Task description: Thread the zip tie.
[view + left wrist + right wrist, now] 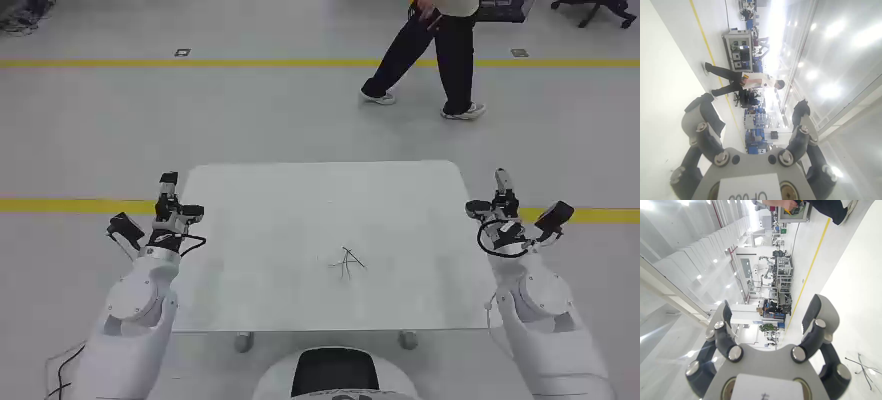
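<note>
A few thin black zip ties (347, 263) lie crossed in a small pile on the white table (270, 210), a little right of its middle and toward the front; they also show as crossed black zip ties (863, 368) in the right wrist view. My left gripper (167, 186) is held beside the table's left edge, pointing away from me, and stands open (753, 106) with nothing between its fingers. My right gripper (503, 182) is held beside the table's right edge, likewise open (770, 308) and holding nothing. Both are well away from the ties.
The table is otherwise bare. Yellow floor lines (60, 205) run past the table's sides and along the far floor. A person (430, 60) walks across the floor beyond the table's far edge, not touching anything on it.
</note>
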`<state>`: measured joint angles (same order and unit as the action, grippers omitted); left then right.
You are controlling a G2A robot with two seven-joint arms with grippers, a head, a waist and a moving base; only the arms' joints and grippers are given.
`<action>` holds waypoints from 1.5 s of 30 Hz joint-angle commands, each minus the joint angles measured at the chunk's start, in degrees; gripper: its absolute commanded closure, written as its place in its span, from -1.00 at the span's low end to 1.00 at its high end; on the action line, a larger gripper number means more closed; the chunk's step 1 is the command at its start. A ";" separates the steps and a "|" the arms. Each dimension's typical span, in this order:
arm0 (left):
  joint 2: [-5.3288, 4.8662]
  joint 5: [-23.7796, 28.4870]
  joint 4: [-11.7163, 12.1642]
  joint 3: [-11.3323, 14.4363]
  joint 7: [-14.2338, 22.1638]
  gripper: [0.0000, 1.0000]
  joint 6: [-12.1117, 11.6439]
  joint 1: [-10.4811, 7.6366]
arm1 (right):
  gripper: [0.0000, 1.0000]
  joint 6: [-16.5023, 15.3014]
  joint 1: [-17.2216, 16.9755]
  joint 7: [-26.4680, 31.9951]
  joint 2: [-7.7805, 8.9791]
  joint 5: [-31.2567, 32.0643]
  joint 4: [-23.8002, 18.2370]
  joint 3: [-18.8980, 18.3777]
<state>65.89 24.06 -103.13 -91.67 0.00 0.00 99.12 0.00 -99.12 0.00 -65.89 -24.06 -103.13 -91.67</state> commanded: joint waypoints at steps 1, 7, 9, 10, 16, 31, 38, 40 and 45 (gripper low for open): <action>0.00 0.00 0.00 0.00 0.00 -1.00 0.00 0.00 | -0.57 0.00 0.00 0.00 0.00 0.00 0.00 0.00; 0.00 0.00 0.00 0.00 0.00 -1.00 0.00 0.00 | -1.00 0.00 0.00 0.00 0.00 0.00 0.00 0.00; 0.00 0.00 0.00 0.00 0.00 -1.00 0.00 0.00 | -1.00 0.49 -0.01 2.90 0.28 4.86 -0.47 0.75; 0.00 0.00 0.00 0.00 0.00 -1.00 0.00 0.00 | -1.00 0.91 0.09 4.63 0.45 7.40 -0.60 0.97; 0.00 0.00 0.00 0.00 0.00 -1.00 0.00 0.00 | -1.00 2.79 0.32 15.26 1.20 17.87 -1.32 3.08; 0.00 0.00 0.00 0.00 0.00 -1.00 0.00 0.00 | -1.00 5.36 1.30 25.22 1.73 26.86 -2.64 7.54; 0.00 0.00 0.00 0.00 0.00 -1.00 0.00 0.00 | -1.00 5.33 1.76 25.70 1.69 25.95 -2.22 7.64; 0.00 0.00 0.00 0.00 0.00 -1.00 0.00 0.00 | -1.00 5.33 1.76 25.70 1.69 25.95 -2.22 7.64; 0.00 0.00 0.00 0.00 0.00 -1.00 0.00 0.00 | -1.00 8.94 3.72 29.60 2.01 32.87 -3.50 9.80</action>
<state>65.89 24.06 -103.13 -91.67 0.00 0.00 99.12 7.77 -95.98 28.57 -63.93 6.99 -106.51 -82.24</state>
